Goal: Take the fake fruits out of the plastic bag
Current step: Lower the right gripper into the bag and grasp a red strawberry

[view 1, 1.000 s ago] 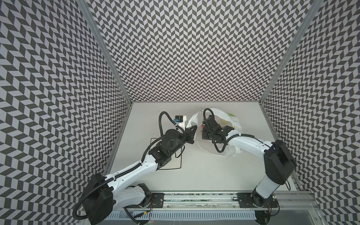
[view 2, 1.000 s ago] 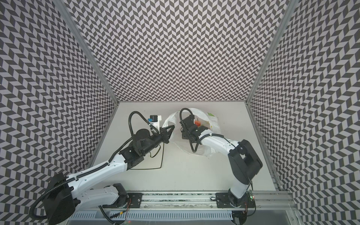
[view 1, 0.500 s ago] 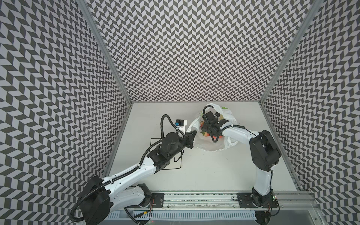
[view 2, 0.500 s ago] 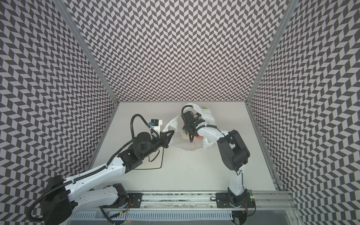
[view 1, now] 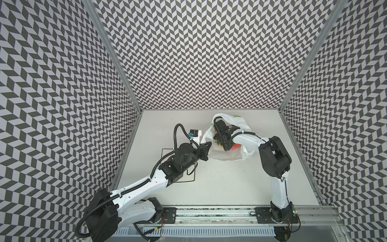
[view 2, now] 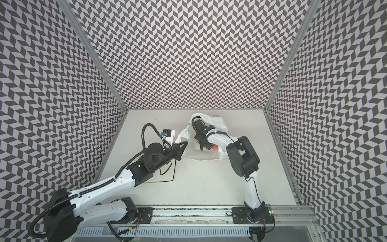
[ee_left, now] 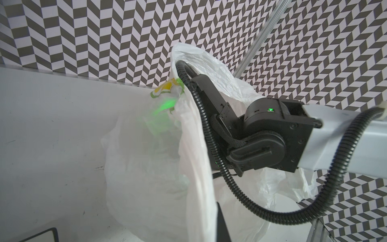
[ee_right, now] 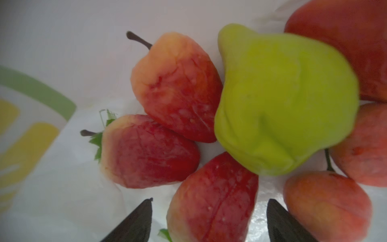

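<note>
1. White crinkled film: the plastic bag (view 1: 227, 156) (view 2: 202, 155) (ee_left: 150, 167) stands on the surface (view 1: 219, 188), mouth up, between the two arms. A yellow-green lemon print shows on the rim beside the right arm's wrist.
2. The left gripper (view 1: 206, 144) (view 2: 184, 144) is clenched on the bag's near rim. In the left wrist view a band of film runs taut down to its dark finger (ee_left: 221, 222).
3. The right gripper (ee_right: 210, 200) is sunk through the bag's mouth, and film walls close round its wrist in both top views. Its jaws stand released and apart.
4. The fake fruits all lie on the bag's floor, directly ahead of the right gripper.
   - One strawberry (ee_right: 213, 197) sits between the two fingertips, with a thin gap on either side.
   - Two more strawberries (ee_right: 150, 153) (ee_right: 178, 88) lie just beyond it, touching one another.
   - The light-green fruit (ee_right: 282, 100) rests on the pile, touching the strawberries.
   - The orange-pink balls (ee_right: 326, 207) (ee_right: 364, 146) lie just outside one fingertip.
5. The square plate (view 1: 194, 180) (view 2: 173, 171) (ee_left: 48, 232) has a black rim. It lies under the left arm behind its gripper, apart from the bag.
6. Open surface stretches from the bag's near edge to the base rail (view 1: 219, 218). The bag's far edge stands near the back wall (view 1: 209, 62), not touching it.
</note>
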### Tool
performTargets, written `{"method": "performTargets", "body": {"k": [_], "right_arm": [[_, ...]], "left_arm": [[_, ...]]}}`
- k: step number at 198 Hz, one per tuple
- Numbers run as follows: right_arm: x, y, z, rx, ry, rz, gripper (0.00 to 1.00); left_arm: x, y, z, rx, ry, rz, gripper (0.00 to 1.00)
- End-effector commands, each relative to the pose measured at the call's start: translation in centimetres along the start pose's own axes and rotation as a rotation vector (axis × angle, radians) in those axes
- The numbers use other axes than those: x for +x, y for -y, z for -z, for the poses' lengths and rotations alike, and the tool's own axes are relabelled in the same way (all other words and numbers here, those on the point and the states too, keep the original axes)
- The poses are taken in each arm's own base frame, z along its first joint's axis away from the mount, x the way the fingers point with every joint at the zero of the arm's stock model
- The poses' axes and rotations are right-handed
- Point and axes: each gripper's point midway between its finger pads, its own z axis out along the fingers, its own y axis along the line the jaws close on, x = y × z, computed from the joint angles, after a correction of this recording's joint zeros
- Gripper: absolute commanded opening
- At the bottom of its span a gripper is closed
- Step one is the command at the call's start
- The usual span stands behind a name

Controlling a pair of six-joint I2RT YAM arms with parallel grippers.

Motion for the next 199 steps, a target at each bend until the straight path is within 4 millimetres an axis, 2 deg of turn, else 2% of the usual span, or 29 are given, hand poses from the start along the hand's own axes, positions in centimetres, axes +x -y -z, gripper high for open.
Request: {"method": "performTargets", "body": {"k": [1,48,83,111,141,199], "right_arm": [[-0.3,-0.4,-0.8,0.012,0.024,-0.060,0.84],[0.3,0.5,-2.2,0.047,0.022,-0.072,0.73],[0.2,0.3,-1.8,0.030,0.029,-0.063,0.61],[0.0,-0.5,-0.1,-0.042,0.034,0.006,0.44],[0.5,-1.3,2.8,-0.153,0.043,0.156,0.39],[2.8,-0.7,8.4,-0.347,0.013,0.501,0.33]], "left_arm": [[-0.3,0.3,0.6,0.007,0.011,0.001,0.00],[-0.6,0.1,0.8,-0.008,0.023,0.002,0.00],[-1.0,0.1,0.8,-0.015,0.030,0.002,0.00],[-1.1,-0.1,0.8,-0.033,0.039,0.004,0.00],[-1.5,-0.6,0.7,-0.060,0.056,-0.009,0.00],[-1.8,-1.0,0.3,-0.080,0.071,-0.020,0.00]]}}
